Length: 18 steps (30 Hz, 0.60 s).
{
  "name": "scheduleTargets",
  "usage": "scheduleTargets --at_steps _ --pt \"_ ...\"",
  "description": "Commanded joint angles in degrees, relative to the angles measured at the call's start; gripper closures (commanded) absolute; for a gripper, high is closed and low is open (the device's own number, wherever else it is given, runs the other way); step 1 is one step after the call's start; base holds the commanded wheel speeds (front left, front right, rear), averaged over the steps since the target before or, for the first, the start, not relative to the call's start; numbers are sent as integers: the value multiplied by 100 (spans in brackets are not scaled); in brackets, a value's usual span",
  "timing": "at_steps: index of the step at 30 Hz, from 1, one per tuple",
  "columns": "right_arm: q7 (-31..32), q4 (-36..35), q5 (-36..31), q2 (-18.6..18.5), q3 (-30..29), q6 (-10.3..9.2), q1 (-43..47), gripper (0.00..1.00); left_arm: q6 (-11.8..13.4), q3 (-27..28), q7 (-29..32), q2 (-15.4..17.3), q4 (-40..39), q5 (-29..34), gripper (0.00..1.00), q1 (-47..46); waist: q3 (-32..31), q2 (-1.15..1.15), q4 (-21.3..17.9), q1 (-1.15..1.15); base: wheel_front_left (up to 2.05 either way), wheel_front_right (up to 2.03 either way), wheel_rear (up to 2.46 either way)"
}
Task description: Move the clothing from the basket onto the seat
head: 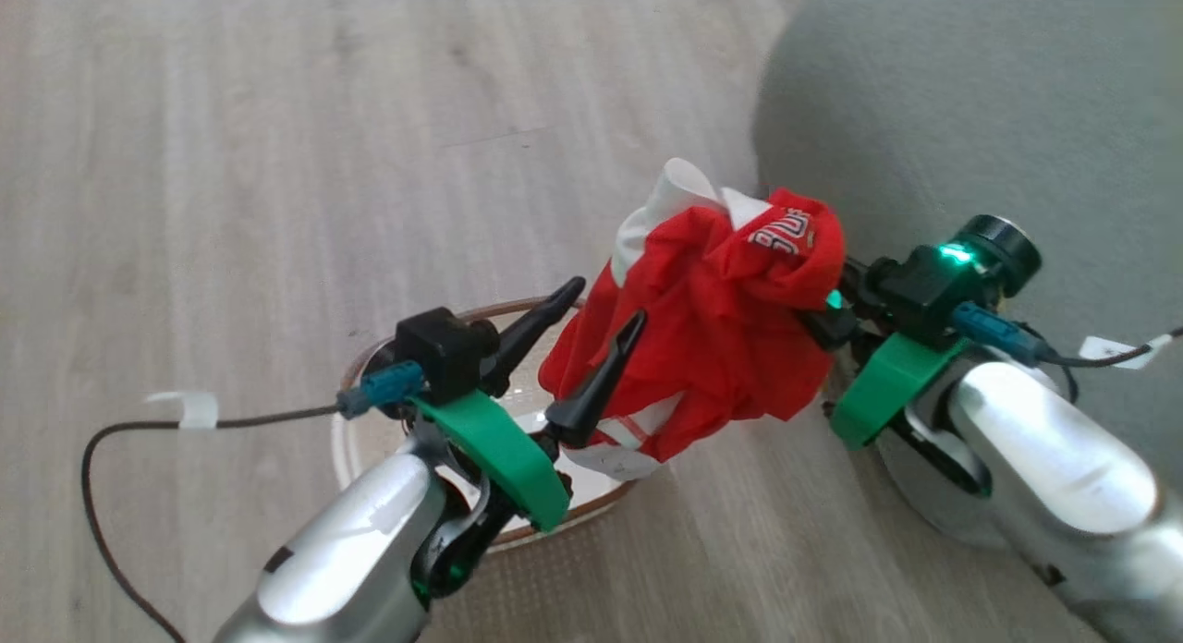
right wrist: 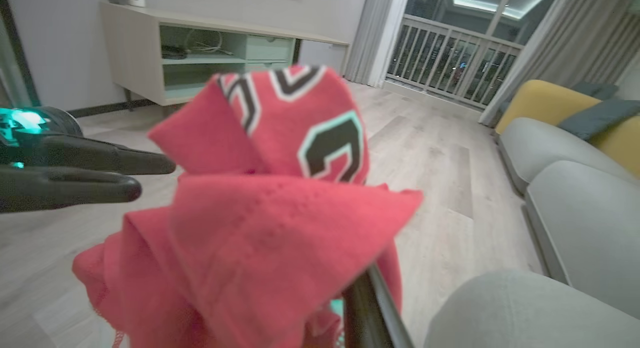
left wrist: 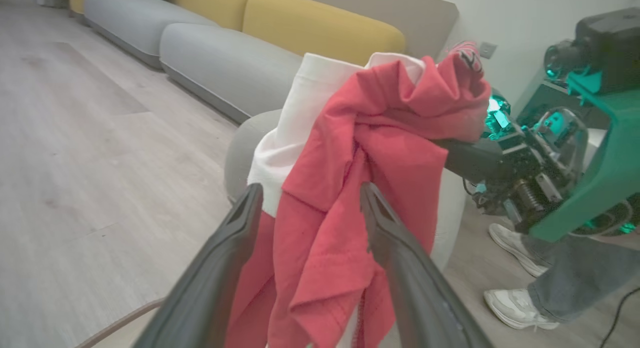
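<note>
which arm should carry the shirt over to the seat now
Right. The right tool is shut on the red shirt, holding it above the basket, and the grey-green seat lies on that side. The left tool is open, gripping nothing.

Thin matt cloth clothing [head: 712, 329], matt fabric seat [head: 970, 98], wood-grain floor [head: 231, 163], glossy silver forearm [head: 1054, 449].

The clothing [head: 712, 329] hangs above the basket [head: 344, 444] on the floor [head: 231, 163], between the left gripper [head: 608, 301] and the right gripper [head: 823, 315]. The seat [head: 970, 98] lies right of them.
</note>
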Motion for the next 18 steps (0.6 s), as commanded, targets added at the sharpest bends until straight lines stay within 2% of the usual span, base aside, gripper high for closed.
scheduleTargets --at_steps 1,10,18 --pt "-38 -203 11 -124 -117 -2 24 100 -37 132 -75 52 -122 68 0 -204 62 0 -384 0 0 0 0" --pt "-38 -352 32 -400 -699 -2 328 100 -126 -51 -148 -43 -12 74 0 -148 53 0 -1065 0 0 0 0" --pt "-38 -449 55 -500 -1038 -2 488 100 -152 -142 -170 -101 -11 56 0 -135 30 0 -1186 0 0 0 0"
